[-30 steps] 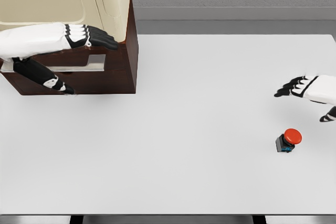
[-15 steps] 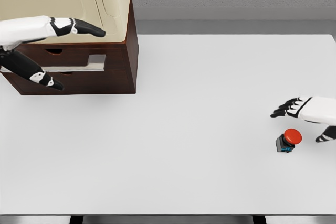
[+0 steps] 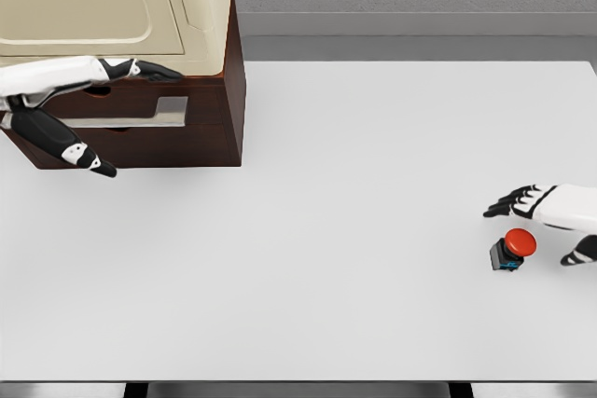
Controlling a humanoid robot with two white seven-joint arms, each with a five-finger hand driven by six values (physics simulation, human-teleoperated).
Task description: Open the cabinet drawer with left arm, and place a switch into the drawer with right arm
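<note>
Fingers (image 3: 508, 202) of right hand (image 3: 550, 212) spread, wrist cut off; switch (image 3: 511, 249) just below, untouched. Left hand (image 3: 84, 90) open at drawer (image 3: 140, 111).

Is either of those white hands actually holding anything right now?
No. The right hand hovers open beside the red switch without gripping it. The left hand is open in front of the cabinet drawer, grasping nothing.

Cabinet (image 3: 140, 44) cut off at top and left; right hand (image 3: 550, 216) by right edge
</note>
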